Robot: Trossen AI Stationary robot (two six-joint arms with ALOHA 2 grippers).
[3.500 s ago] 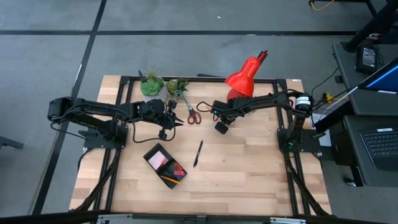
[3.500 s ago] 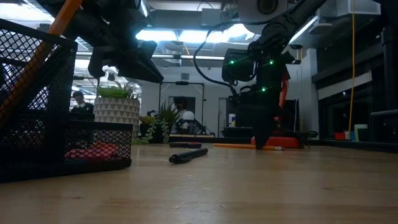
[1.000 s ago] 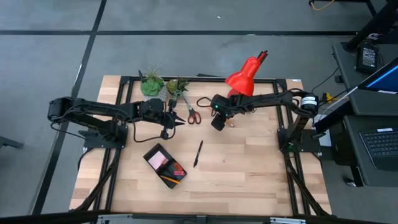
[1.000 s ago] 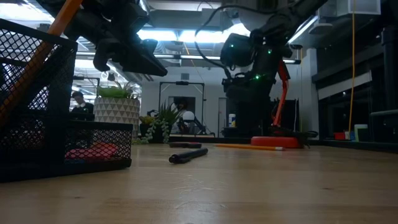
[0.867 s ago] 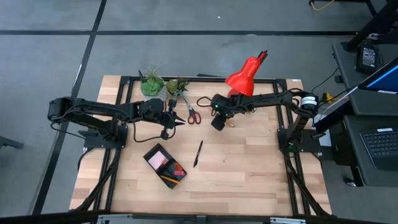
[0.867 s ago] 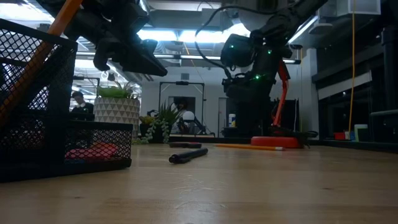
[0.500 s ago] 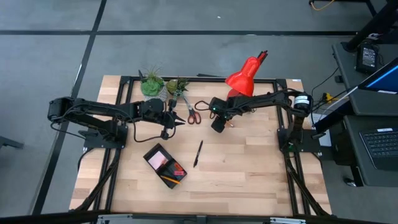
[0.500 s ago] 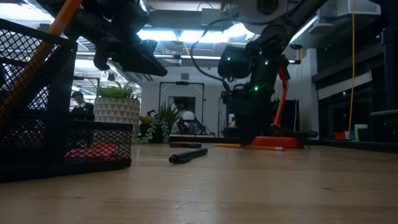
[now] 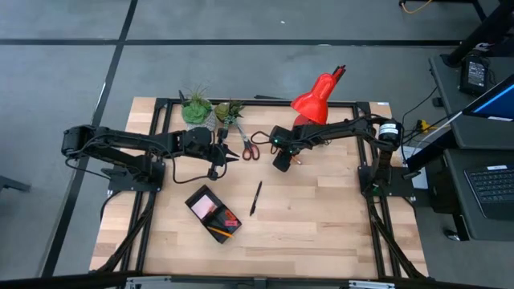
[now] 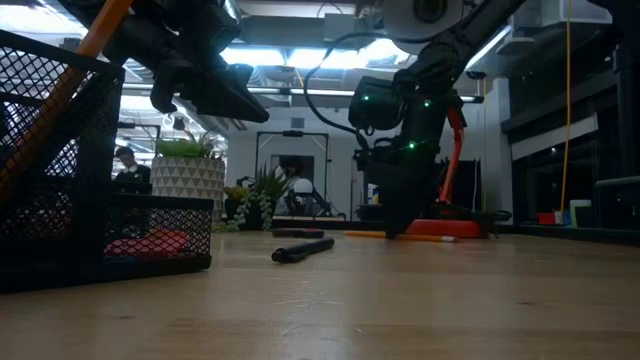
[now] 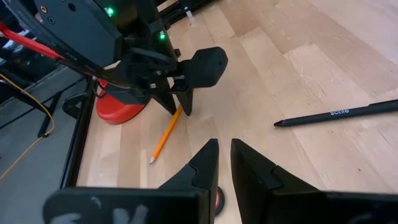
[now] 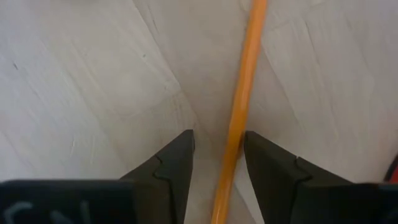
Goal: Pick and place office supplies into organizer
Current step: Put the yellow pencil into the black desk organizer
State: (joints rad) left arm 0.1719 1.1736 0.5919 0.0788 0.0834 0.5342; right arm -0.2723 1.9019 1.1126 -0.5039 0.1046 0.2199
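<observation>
An orange pencil (image 12: 241,118) lies flat on the wood near the red lamp's base. My right gripper (image 12: 217,142) points down over it, open, one finger on each side of the shaft; the left wrist view shows these fingers (image 11: 179,102) at the pencil's (image 11: 165,132) far end. My left gripper (image 11: 222,152) hangs above the table left of the scissors (image 9: 249,148), almost shut, nothing in the narrow slit. A black pen (image 9: 255,197) lies mid-table. The black mesh organizer (image 9: 195,198) near the front holds a pink pad, a red piece and a pencil.
The red desk lamp (image 9: 316,99) stands just behind my right gripper. Two potted plants (image 9: 197,109) sit at the far edge behind the left gripper. Bare wood lies right of the pen. In the low view a person (image 10: 125,163) sits far behind the table.
My right gripper has come down toward the pencil, and its fingertips now stand at table height on either side of it. The gap between its fingers has widened. The pencil, pen and organizer have stayed where they were.
</observation>
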